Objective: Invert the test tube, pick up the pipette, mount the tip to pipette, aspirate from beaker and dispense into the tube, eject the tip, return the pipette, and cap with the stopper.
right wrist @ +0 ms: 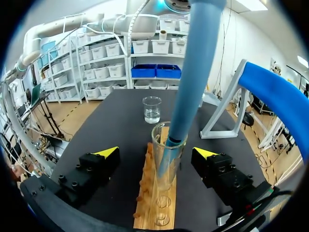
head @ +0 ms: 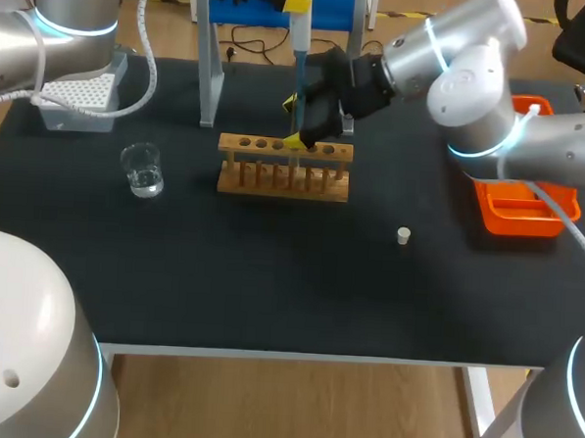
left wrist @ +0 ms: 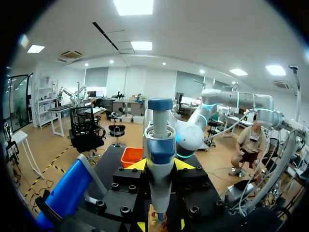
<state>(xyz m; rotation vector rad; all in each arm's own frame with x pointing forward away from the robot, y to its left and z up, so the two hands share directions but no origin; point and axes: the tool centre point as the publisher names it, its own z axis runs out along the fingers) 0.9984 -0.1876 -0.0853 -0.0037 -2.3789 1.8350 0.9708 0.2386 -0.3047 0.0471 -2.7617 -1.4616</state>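
On the table [head: 269, 286], at the rack [head: 243, 180] — left fingers [left wrist: 137, 165] grip pipette [left wrist: 160, 145], right fingers [right wrist: 107, 152] wide around tube [right wrist: 163, 180].

- Black-topped table [head: 269, 286].
- Light wood floor [head: 293, 405] below it.
- White ceiling, bright panel lights [left wrist: 133, 6].
- Shelves [right wrist: 96, 63] of white bins along the wall.

Here's the blue pipette [head: 298, 70] inside the clear glass tube [right wrist: 169, 181] in the wooden rack [head: 284, 167].
The glass beaker [head: 142, 169] sits left of it, the white stopper [head: 403, 236] front-right, the orange plastic tray [head: 499, 205] far right.

Bright, even overhead light, with small glints on the beaker [head: 142, 169] glass.
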